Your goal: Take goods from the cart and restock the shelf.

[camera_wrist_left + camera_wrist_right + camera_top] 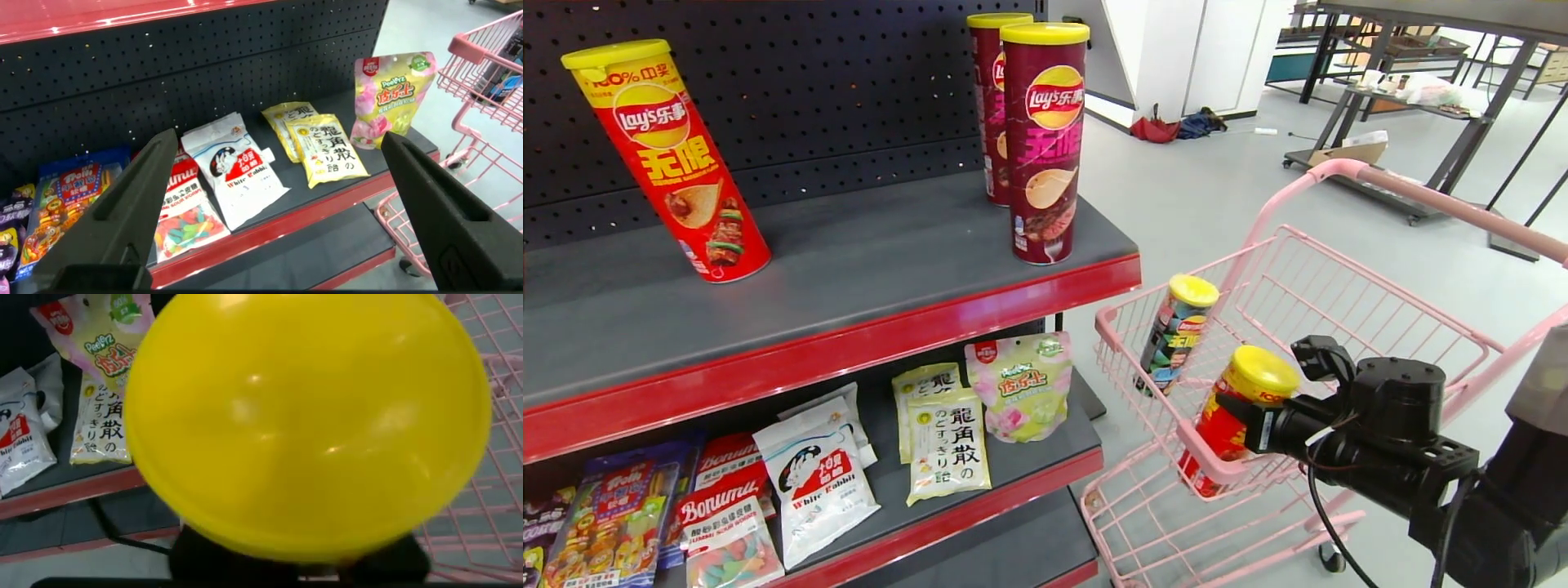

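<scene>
Brand labels on cans (1045,147), bags (817,478)

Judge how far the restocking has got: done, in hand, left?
Done: a red chip can and two maroon chip cans stand on the top shelf. In hand: the right gripper is at the yellow-lidded can in the pink cart. Left: that can and the dark can beside it; the left gripper, jaws open, holds nothing.
</scene>
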`<state>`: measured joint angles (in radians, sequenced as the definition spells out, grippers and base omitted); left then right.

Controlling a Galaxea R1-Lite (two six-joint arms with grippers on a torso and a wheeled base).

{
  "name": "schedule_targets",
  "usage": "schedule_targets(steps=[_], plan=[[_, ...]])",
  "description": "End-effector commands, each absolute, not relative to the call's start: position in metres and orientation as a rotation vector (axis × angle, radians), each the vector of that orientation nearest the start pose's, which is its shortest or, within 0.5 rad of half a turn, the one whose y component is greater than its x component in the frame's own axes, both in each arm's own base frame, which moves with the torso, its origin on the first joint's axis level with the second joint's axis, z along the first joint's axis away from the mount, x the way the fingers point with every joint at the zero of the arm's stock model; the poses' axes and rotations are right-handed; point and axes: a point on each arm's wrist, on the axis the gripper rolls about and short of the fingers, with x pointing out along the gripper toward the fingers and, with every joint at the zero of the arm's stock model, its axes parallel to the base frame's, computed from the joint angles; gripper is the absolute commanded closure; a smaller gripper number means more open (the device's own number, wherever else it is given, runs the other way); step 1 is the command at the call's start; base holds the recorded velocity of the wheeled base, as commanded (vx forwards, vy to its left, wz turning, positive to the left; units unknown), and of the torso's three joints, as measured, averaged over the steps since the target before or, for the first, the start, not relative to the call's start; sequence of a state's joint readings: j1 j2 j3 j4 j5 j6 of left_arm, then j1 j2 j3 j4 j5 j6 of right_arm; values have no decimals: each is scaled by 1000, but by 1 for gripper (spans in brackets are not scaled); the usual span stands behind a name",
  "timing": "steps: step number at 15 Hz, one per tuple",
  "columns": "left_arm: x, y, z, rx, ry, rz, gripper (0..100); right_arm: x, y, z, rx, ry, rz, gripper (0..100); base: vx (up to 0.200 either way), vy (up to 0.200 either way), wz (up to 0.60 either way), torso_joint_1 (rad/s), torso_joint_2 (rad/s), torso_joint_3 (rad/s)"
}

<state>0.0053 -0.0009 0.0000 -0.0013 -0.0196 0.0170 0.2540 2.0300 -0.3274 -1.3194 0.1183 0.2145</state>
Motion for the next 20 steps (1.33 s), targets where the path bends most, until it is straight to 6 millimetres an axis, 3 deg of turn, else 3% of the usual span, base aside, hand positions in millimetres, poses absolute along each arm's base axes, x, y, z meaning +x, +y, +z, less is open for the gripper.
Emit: schedule_targets(steps=[1,2,6,9,11,14,16,17,18,20], plan=[[-23,-1,76,15,-2,-14,0,270,73,49,182,409,320,100,0,0,0,0,0,0],[-23,-1,76,15,-3,-14,0,269,73,49,180,409,318,100,0,0,0,0,0,0],[-23,-1,76,15,-2,-14,0,272,71,103,44,175,310,100,0,0,0,0,0,0],[-23,-1,76,14,-2,-14,0,274,62,147,32,108,281,100,0,0,0,0,0,0],[-23,-1,76,14,-2,-14,0,266,47,207,-3,51,238,100,0,0,0,0,0,0],[-23,-1,76,14,-2,-14,0,214,34,266,-25,79,214,100,0,0,0,0,0,0],[-23,-1,76,15,-2,-15,0,145,21,292,-30,131,170,100,0,0,0,0,0,0],[-23,-1,76,15,-2,-18,0,118,16,292,-33,144,136,100,0,0,0,0,0,0],[-23,-1,76,15,-2,-17,0,76,9,280,-47,187,72,100,0,0,0,0,0,0],[-23,-1,76,15,-2,-17,0,20,1,240,-21,257,68,100,0,0,0,0,0,0]])
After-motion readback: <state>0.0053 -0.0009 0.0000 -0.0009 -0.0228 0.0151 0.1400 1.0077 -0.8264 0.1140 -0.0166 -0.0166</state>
